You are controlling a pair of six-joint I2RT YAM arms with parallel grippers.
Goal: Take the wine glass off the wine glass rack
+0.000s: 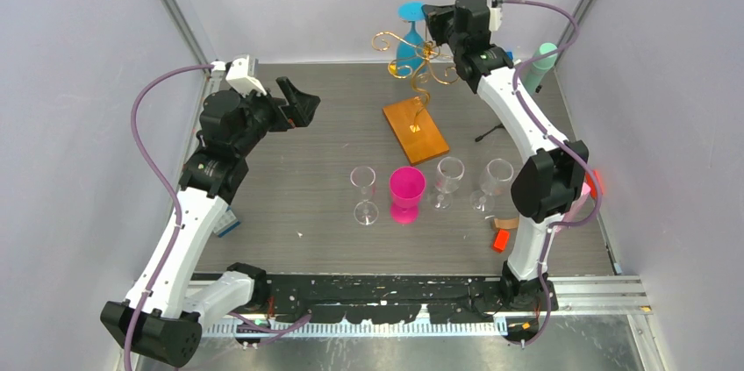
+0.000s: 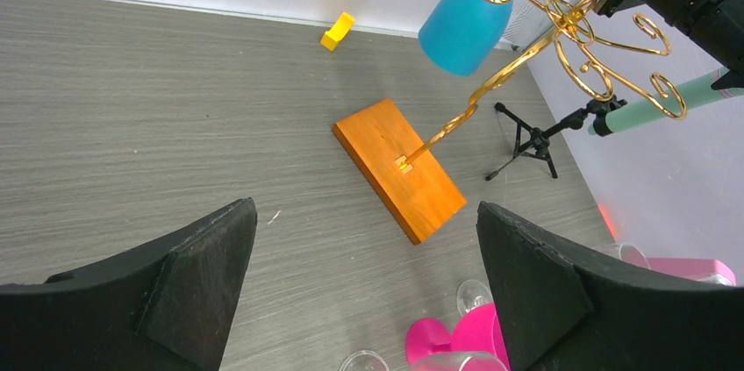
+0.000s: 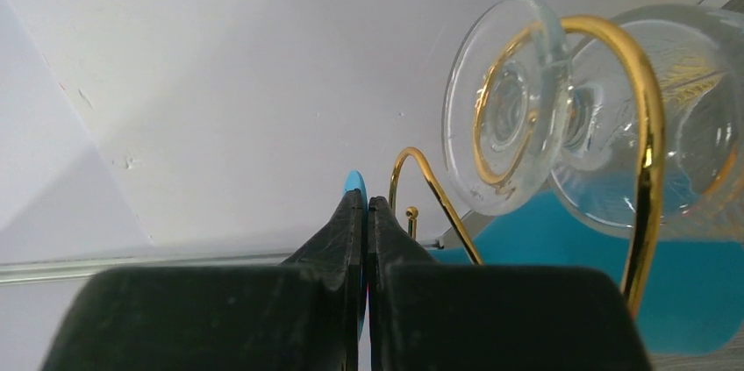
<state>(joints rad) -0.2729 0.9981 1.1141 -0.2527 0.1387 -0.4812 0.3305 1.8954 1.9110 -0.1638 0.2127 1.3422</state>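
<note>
Nearest the lens, my right claw (image 3: 366, 204) is pressed fully together, apparently pinching the thin foot of the blue wine glass (image 2: 465, 24), which is upside down, already off the gold rack (image 2: 404, 174), while my left claw (image 2: 365, 213) hovers wide open, empty.

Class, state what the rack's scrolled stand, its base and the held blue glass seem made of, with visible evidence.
Stand: likely metal wire, shiny gold glints. Base: apparently wood, smooth orange-brown, faint grain. Blue glass: opaque matte; glass or plastic unclear.
</note>
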